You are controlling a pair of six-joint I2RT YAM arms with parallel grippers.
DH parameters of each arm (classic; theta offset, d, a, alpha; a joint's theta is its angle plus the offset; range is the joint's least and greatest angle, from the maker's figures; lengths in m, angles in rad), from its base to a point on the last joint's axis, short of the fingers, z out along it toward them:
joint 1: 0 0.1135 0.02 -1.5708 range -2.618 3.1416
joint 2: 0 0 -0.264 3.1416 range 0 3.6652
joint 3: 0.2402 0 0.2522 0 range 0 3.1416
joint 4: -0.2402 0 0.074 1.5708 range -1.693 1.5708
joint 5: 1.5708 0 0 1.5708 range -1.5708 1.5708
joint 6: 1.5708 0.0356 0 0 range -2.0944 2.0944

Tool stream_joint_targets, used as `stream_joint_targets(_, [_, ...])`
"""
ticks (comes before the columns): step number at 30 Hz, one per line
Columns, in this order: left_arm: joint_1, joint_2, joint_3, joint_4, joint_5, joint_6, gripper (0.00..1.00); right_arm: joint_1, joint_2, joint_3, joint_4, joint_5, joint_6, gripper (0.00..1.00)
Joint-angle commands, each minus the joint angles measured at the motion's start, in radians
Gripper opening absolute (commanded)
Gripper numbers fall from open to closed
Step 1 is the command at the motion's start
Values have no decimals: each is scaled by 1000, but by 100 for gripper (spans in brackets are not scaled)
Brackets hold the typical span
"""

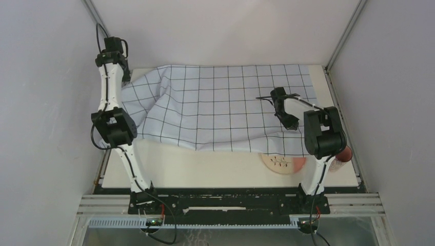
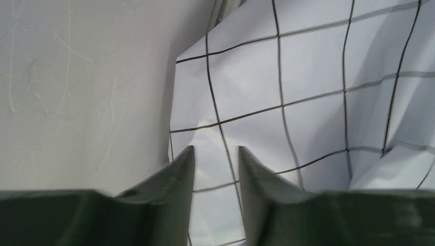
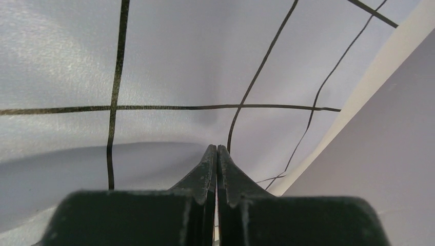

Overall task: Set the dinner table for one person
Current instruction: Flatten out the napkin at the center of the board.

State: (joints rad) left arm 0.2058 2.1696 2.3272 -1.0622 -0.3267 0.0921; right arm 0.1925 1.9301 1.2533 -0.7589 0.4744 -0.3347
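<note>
Pale-blue gridded cloth (image 1: 220, 107) is covering the dinner table's (image 1: 205, 173) far half, and I'm spreading it. Left gripper (image 2: 215, 149) is hovering parted, empty, over its far-left corner; right gripper (image 3: 216, 147) is pinching a fold. Next calls for a flattening pull.

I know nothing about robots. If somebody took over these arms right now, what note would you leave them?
Left end effector: open above the gridded cloth's far-left corner, holding nothing.
Right end effector: shut, seemingly pinching the cloth's right part.
Cloth covers the far part of the dinner table, rumpled at left; a plate is partly hidden by its near edge.
Done: cloth roughly laid. To do: smooth it, set out the plate.
</note>
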Motion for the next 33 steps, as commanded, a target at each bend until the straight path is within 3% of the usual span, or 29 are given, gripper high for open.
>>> stream_joint_targets(1, [-25,21,70,108,-109,6,56,22,-87,0,18,24,10,0])
stream_joint_targets(3, [-38,38,83,115,-136,6,77,36,-101,0,18,23,13,0])
stream_joint_targets(6, [-46,20,82,98,-112,5,85,67,-148,0,31,10,16,0])
stream_joint_targets(8, [-41,-40,36,38,-18,5,85,100,-204,5,38,-17,14,0])
stream_joint_targets(10, [-30,-153,-107,-16,89,-10,86,140,-265,11,31,-62,13,0])
stream_joint_targets(13, [33,-376,-506,21,281,-12,86,193,-333,16,22,-98,16,0])
stream_joint_targets(17, [190,-572,-789,35,452,23,86,220,-354,30,17,-81,6,0])
stream_joint_targets(21, [319,-706,-997,105,430,118,86,222,-364,40,34,-97,-4,0])
stream_joint_targets(25, [347,-835,-1176,250,424,154,88,243,-372,44,66,-117,3,2])
stream_joint_targets(28, [348,-832,-1240,281,482,159,88,279,-374,50,81,-105,0,5])
stream_joint_targets(33, [401,-798,-1290,366,383,227,88,313,-399,52,86,-83,-20,11])
